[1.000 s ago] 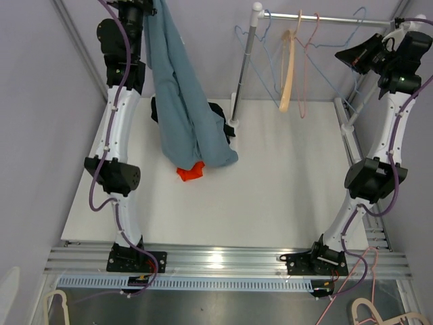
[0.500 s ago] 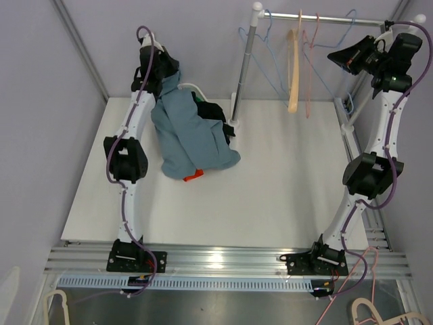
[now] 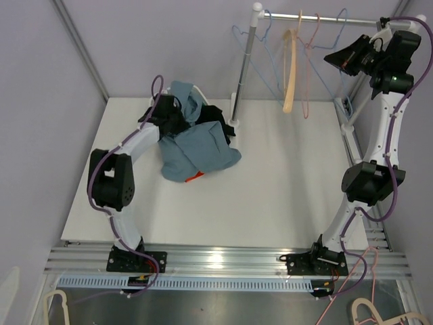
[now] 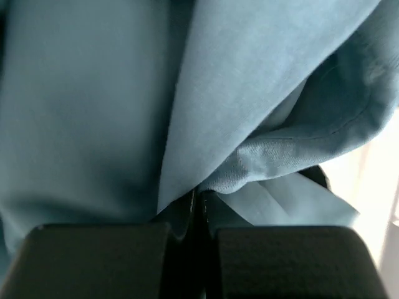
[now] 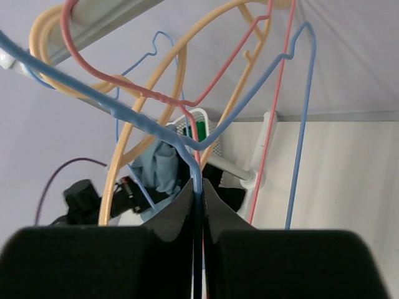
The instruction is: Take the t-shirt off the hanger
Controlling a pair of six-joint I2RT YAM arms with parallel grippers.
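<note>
The blue-grey t-shirt [image 3: 199, 145] lies bunched on the table at the back left, off any hanger. My left gripper [image 3: 177, 112] is low at the heap's left-middle, shut on a fold of the t-shirt [image 4: 249, 93]; in the left wrist view the cloth runs straight into the closed jaws of the left gripper [image 4: 201, 196]. My right gripper [image 3: 333, 57] is high at the back right by the rail. In the right wrist view the right gripper [image 5: 198, 185] is shut on the wire of a bare blue hanger [image 5: 156, 128].
A clothes rail [image 3: 338, 20] on a post [image 3: 245, 61] carries a yellow hanger [image 3: 289, 68], a pink hanger [image 3: 308, 68] and blue wire ones. A black garment [image 3: 216, 115] and a red one [image 3: 195, 177] lie beside and under the t-shirt.
My left arm has come down from high up, still holding the t-shirt, which went from hanging long to bunched on the table. The right gripper shifted slightly left at the rail.
</note>
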